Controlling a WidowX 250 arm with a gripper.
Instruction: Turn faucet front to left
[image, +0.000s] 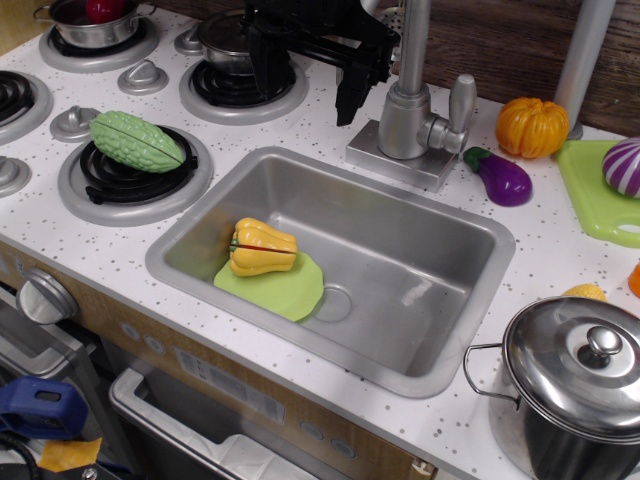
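The silver-grey faucet (405, 125) stands on its square base plate behind the sink's back edge. Its thin pipe (414, 40) rises out of the top of the frame, and its side lever (461, 105) points up on the right. A bit of the perforated spout head (393, 19) shows at the top, just left of the pipe, mostly hidden by the arm. My black gripper (310, 92) hangs just left of the pipe, above the counter behind the sink. Its fingers (350, 100) point down, apart, with nothing between them.
The steel sink (420, 290) holds a yellow squash (262, 247) on a green plate. A green gourd (136, 141) lies on a burner. An orange pumpkin (532, 127), an eggplant (500, 176), a cutting board (590, 185), a grey pole (585, 55) and a lidded pot (580, 385) are to the right.
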